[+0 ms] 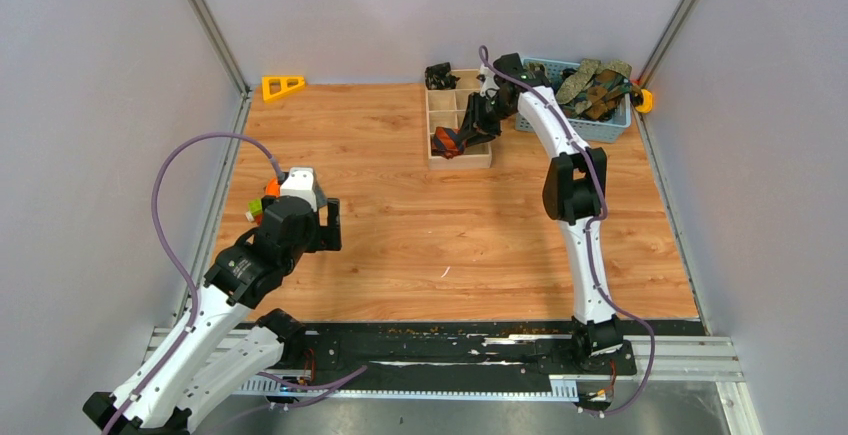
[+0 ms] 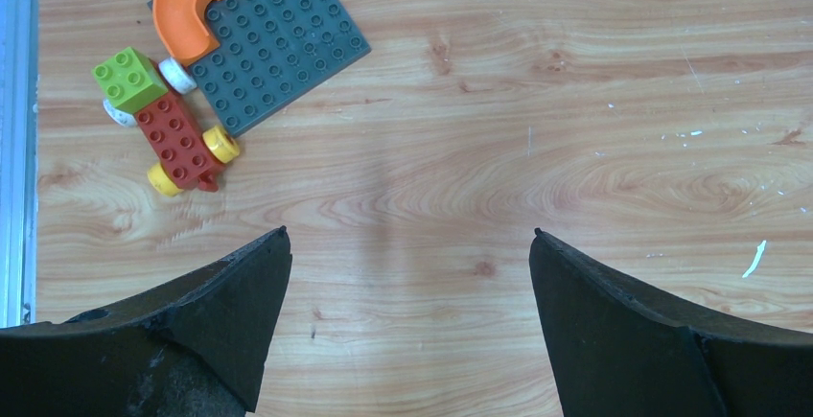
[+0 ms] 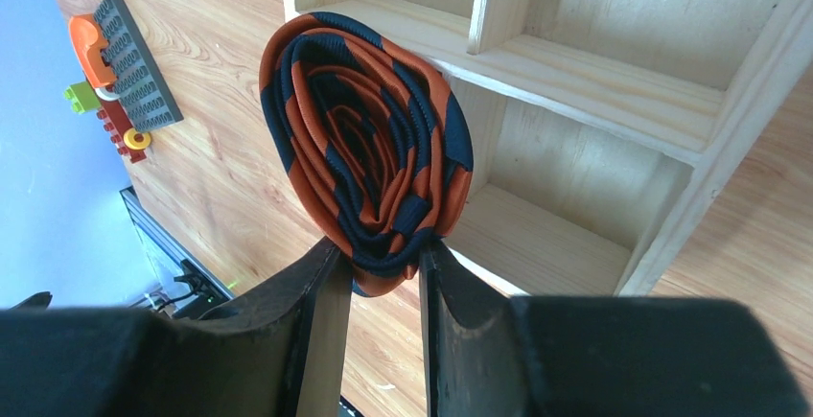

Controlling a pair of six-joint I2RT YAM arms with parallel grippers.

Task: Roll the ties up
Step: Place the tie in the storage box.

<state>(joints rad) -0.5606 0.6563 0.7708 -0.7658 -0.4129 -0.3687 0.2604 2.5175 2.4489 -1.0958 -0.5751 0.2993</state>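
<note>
Tie roll (image 3: 369, 144), orange-navy striped, pinched in right pincer (image 3: 381, 256).

Robot lab test cell. Wood-grain bench (image 1: 450, 245) boxed in by plain grey panels (image 1: 100, 75) on aluminium posts (image 1: 207, 20). Left arm (image 1: 200, 340) and right arm (image 1: 545, 120) bolted to a black base plate (image 1: 450, 350) at the near edge; purple cables (image 1: 156, 195) loop loose. Toy bricks (image 2: 177, 139) lie at the left edge.
</note>
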